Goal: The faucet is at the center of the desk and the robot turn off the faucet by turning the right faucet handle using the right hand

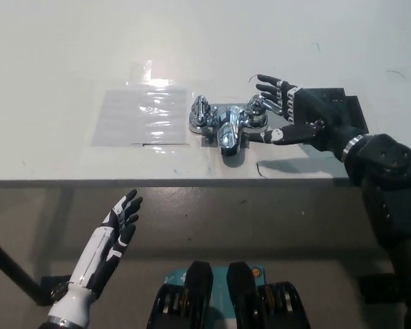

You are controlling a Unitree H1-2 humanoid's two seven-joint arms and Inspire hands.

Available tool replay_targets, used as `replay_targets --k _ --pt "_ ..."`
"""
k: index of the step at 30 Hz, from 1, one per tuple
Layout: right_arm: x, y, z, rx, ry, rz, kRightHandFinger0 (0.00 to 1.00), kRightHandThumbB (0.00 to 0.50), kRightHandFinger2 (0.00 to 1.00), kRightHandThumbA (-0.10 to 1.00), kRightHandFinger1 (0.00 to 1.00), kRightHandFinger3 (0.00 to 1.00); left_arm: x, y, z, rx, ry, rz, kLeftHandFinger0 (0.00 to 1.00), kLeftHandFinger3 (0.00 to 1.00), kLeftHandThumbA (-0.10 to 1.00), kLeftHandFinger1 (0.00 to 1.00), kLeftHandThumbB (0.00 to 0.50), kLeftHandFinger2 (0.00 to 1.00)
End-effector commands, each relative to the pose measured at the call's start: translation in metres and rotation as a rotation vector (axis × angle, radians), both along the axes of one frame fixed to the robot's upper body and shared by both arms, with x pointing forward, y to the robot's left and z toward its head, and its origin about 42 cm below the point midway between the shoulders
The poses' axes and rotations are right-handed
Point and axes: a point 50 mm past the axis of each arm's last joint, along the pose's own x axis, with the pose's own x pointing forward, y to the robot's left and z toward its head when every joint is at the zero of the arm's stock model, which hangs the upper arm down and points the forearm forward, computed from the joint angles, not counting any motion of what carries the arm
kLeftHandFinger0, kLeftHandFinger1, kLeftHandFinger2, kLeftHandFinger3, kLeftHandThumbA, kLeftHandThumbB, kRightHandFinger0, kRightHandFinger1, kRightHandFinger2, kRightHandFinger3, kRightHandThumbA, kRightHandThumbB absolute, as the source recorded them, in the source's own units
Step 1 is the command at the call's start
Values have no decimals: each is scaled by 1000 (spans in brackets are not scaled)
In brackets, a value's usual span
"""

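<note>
A chrome faucet (226, 125) stands at the middle of the white desk (68, 55), its spout pointing toward me. Its left handle (202, 112) is free. My black right hand (298, 115) reaches in from the right, fingers spread and straight beside the right handle (256, 110), touching it from above and from the near side. The fingers are not closed tight on it. My white left hand (118, 229) rests below the desk's front edge at the lower left, open with fingers extended.
A clear plastic sheet (140, 115) lies flat on the desk just left of the faucet. The desk's front edge (192, 180) runs across the picture's middle. A dark bar (14, 271) crosses the lower left near the floor.
</note>
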Motion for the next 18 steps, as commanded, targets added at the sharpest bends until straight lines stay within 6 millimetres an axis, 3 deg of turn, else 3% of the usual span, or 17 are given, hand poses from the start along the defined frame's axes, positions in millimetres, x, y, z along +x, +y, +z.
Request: replay_targets --k 1,3,4,5,6,8,12,18 --pt "-13 68 45 12 -201 -18 1000 363 1000 1000 1000 1000 2 5 13 4 -62 -24 1000 1000 932 1000 219 1000" --pt "-15 77 44 38 -215 -112 1000 359 1000 1000 1000 1000 4 5 13 4 -66 -24 1000 1000 934 1000 218 1000" --pt "-16 82 43 51 -233 -156 1000 285 1000 1000 1000 1000 4 5 13 0 -65 -24 1000 1000 933 1000 222 1000" --pt "-15 86 43 51 -241 -184 1000 243 1000 1000 1000 1000 5 5 13 2 -68 -23 1000 1000 934 1000 225 1000" --pt "-15 88 43 42 -251 -209 1000 242 1000 1000 1000 1000 5 5 14 5 -68 -22 1000 1000 935 1000 227 1000" --pt "-16 100 43 27 -262 -291 1000 288 1000 1000 1000 1000 4 5 14 5 -68 -22 1000 1000 940 1000 224 1000" --pt "-15 111 41 51 -254 -351 1000 304 1000 1000 1000 1000 5 3 15 -4 -61 -25 1000 1000 944 1000 236 1000" --pt "-10 119 28 62 -249 -417 1000 242 1000 1000 1000 1000 5 5 16 -2 -71 -23 1000 1000 946 1000 235 1000"
